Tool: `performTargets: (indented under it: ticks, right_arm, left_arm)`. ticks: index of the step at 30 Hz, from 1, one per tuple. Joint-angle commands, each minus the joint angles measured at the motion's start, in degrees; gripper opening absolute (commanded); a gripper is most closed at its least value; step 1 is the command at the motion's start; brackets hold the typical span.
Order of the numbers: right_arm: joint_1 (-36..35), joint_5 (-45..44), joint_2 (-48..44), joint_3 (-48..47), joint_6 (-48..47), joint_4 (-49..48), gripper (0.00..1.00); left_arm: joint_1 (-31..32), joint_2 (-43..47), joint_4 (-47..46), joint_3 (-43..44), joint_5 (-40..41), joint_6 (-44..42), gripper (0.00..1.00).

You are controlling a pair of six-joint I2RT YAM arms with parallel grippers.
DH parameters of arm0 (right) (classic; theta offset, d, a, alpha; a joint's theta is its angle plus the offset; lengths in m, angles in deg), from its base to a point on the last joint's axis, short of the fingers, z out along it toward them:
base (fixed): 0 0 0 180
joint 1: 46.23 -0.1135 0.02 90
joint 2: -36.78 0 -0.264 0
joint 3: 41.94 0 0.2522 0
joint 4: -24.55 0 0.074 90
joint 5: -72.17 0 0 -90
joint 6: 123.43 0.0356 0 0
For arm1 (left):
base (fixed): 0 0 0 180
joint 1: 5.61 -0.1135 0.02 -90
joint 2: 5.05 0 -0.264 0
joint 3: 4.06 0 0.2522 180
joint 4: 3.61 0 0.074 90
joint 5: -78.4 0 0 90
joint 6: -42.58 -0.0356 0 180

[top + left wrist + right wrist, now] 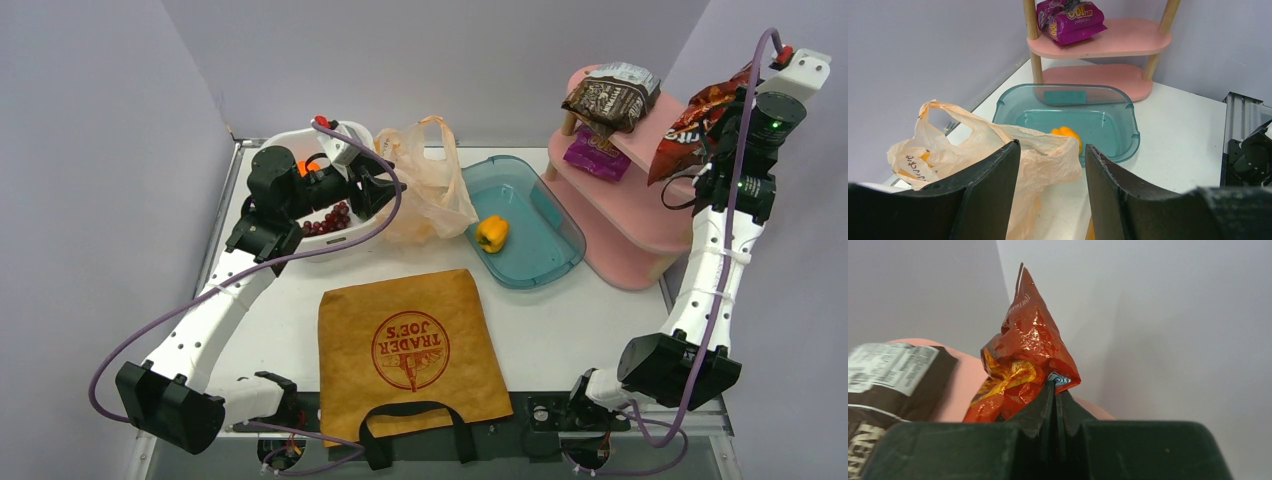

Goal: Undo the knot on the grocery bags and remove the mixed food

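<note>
At the near edge of the table we see the canvas tote [410, 350] lying flat, logo up, its black straps hanging over that edge. Farther in, towards the far edge and left of the middle, the peach plastic bag [425, 195] sits crumpled with its loop handles standing up. The left gripper [1053, 150] is at the bag's left side, its fingers about half apart. The right-hand finger in the left wrist view is clear of the loose plastic, but we cannot tell whether any plastic lies in the gap or whether the left-hand finger presses on it. To the left of the bag, the white tub [285, 138] by the left edge holds dark red grapes [330, 220] and an orange [303, 167]. To the right of the bag, the teal tub [535, 225] holds the yellow bell pepper [491, 233]. In the far right corner stands the pink shelf [620, 210], with the purple packet [595, 155] on its middle level and the dark brown snack bag [608, 100] on top. Over the shelf's right end, the right gripper [1055, 392] has its fingers pinched tight on the red Doritos bag [695, 120], which it holds in the air.
</note>
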Motion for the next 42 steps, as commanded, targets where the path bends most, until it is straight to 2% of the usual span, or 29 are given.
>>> performTargets:
  ticks: [1, 3, 4, 5, 7, 11, 17, 24, 26, 28, 31, 35, 38, 42]
  right_arm:
    - [2.35, -2.85, -1.43, 1.8, -2.86, 2.74, 0.01]
    - [2.79, -2.48, -1.33, 1.35, -3.39, 5.46, 0.27]
    - [2.9, -2.21, -1.48, 1.26, -3.39, 6.57, 0.32]
    - [2.97, -1.83, -1.82, 1.11, -3.39, 6.94, 0.43]
    - [3.08, -1.33, -2.38, 0.73, -3.2, 7.46, 0.56]
    - [3.17, -0.55, -3.01, -1.69, -2.0, 8.07, 0.71]
    - [3.18, 6.35, -4.25, -5.79, 0.41, 9.07, 0.76]
    - [2.67, 11.6, -5.06, -8.03, 1.33, 8.28, 0.77]
    - [2.16, 14.63, -4.94, -8.77, 1.23, 8.33, 0.77]
    - [1.17, 21.27, -4.55, -9.91, 1.26, 9.53, 0.76]
    - [-5.44, 30.24, -4.25, -11.05, -0.47, 12.44, 0.76]
    - [-17.74, 35.78, -4.75, -7.57, -6.62, 15.39, 0.78]
    - [-27.36, 36.92, -4.69, -3.84, -17.41, 19.28, 0.8]
    - [-41.68, 33.17, -3.98, 4.08, -30.25, 20.5, 0.8]
  left_arm:
    - [0.09, 1.32, -0.22, -0.03, 0.75, -1.37, 0.48]
    - [0.13, 1.28, -0.34, -0.18, 0.6, -1.25, 0.48]
    - [0.1, 1.13, -0.39, -0.2, 0.54, -1.09, 0.48]
    - [0.09, 1.0, -0.16, -0.16, 0.52, -0.99, 0.48]
    - [0.09, 0.56, 0.7, 0.17, 0.51, -1.0, 0.49]
    - [0.09, -0.75, 5.56, 1.23, 1.42, -1.73, 0.51]
    - [-0.93, -2.65, 12.31, 2.94, 2.55, -3.34, 0.56]
    - [-1.49, -2.99, 14.32, 2.7, 2.27, -3.67, 0.57]
    - [-1.5, -3.0, 15.02, 2.72, 2.55, -4.28, 0.57]
    - [-1.66, -3.07, 15.82, 2.77, 3.19, -4.34, 0.57]
    - [-3.78, -3.16, 14.88, 2.15, 2.97, -1.32, 0.57]
    - [-9.02, -3.4, 11.49, 1.4, -0.68, 5.89, 0.57]
    - [-12.09, -3.4, 12.25, 1.45, -0.2, 6.38, 0.58]
    - [-15.04, -2.54, 13.77, 0.49, 0.55, 6.19, 0.58]
